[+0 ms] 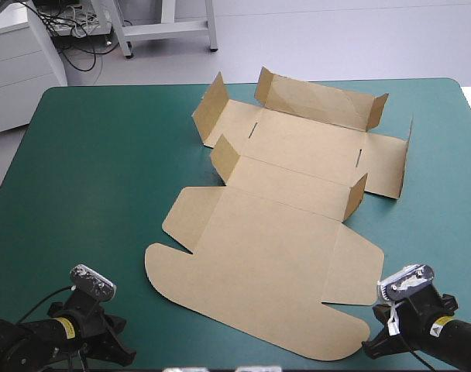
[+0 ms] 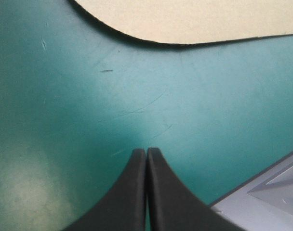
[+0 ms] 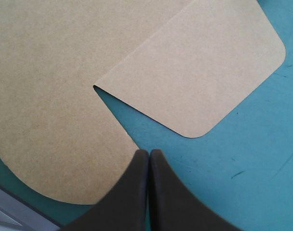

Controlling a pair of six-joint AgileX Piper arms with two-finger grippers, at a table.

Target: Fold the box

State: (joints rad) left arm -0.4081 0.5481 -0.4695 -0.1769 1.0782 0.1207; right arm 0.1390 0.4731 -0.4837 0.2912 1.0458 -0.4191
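- surface: teal-green cover (image 1: 88, 170), bare around the board, with fine scratches ahead of the left gripper (image 2: 146, 150).
- room: pale floor beyond the table's far edge, with a white cabinet (image 1: 18, 62) off the far left corner and metal frame legs (image 1: 170, 31) behind it.
- box (image 1: 274, 232): brown sheet mid-table, ahead of both grippers. the half nearest them lies flat, with rounded flaps. the far half has short walls and end flaps standing up.
- left gripper: fingers pressed together into one point over bare cover. the box's rounded edge is ahead of it, clearly apart.
- right gripper (image 3: 149, 151): fingers also together, nothing between them. the tips sit right at the edge of the big flat panel, just short of the notch where a rounded side flap (image 3: 204, 72) splits off. can't tell if they touch the board.
- cut off: each wrist view catches only a slice of the box.
- high view: both arms run off the near edge, and the fingers are hard to read from there.
- grey patch beside the left fingers, past the table edge: can't make out what it is.
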